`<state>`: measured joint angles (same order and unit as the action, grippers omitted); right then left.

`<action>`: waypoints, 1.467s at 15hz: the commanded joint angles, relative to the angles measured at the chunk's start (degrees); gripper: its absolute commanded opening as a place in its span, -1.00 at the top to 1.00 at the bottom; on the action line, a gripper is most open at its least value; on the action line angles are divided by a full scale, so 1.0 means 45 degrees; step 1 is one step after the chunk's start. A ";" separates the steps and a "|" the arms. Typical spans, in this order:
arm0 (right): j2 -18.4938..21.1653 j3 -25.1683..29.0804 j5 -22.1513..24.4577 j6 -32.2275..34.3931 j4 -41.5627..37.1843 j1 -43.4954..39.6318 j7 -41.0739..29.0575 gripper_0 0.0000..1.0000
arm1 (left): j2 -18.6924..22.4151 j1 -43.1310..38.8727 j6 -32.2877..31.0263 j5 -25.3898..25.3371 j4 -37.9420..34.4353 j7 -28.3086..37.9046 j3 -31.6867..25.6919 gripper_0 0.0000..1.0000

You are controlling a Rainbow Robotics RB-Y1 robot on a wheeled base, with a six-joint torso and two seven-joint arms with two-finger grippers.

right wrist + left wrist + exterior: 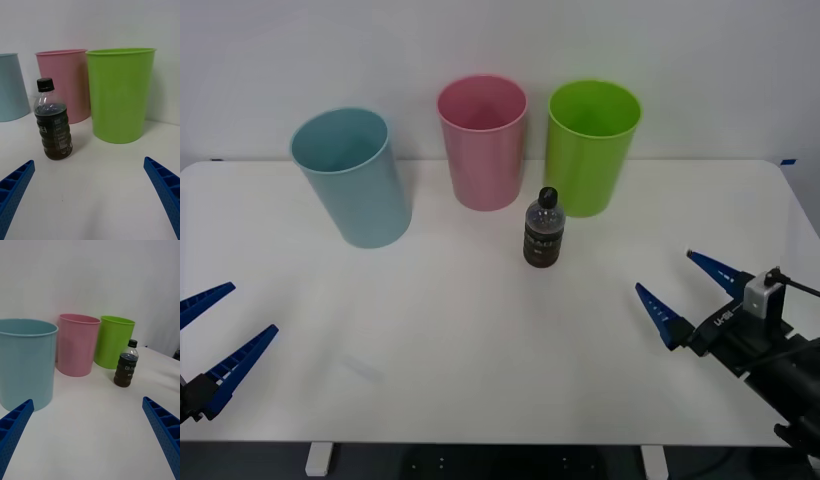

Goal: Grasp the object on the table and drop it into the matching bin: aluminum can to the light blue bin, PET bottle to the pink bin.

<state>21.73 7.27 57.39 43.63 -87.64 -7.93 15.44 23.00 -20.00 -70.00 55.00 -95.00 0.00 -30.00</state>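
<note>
1. One small clear plastic PET bottle (544,229) with black screw cap and dark label stands upright on the wide white table (480,330), long axis vertical, cap up. Dark liquid fills most of it.
2. Label shows pale lettering, some of it apparently Korean; too small to read for certain.
3. Three tall round tapered plastic bins in a row at the table's far side: light blue bin (352,178) on the left, pink bin (483,142) in the middle, lime green bin (589,146) on the right.
4. Bottle stands just in front of the gap between pink and green bins, touching neither.
5. Two grippers, both with blue ribbed fingers spread wide and holding nothing: left gripper (212,334) at the near left edge, right gripper (690,289) at the near right, pointing toward the bottle but well apart from it.
</note>
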 commanded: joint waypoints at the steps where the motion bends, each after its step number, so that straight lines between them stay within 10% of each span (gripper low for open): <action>1: 0.0015 -0.0424 0.0079 -0.0126 0.0824 0.0805 0.0124 -1.00 | 0.0000 0.0000 0.0000 0.0000 0.0000 0.0000 0.0000 -1.00; 22: -0.1098 -0.3178 0.0900 -0.2196 0.5101 0.5278 0.0749 -1.00 | 0.0000 0.0000 0.0000 0.0000 0.0000 0.0000 0.0000 -1.00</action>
<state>17.38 -7.03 61.00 33.93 -65.50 15.07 18.66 23.00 -20.00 -70.00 55.00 -95.00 0.00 -30.00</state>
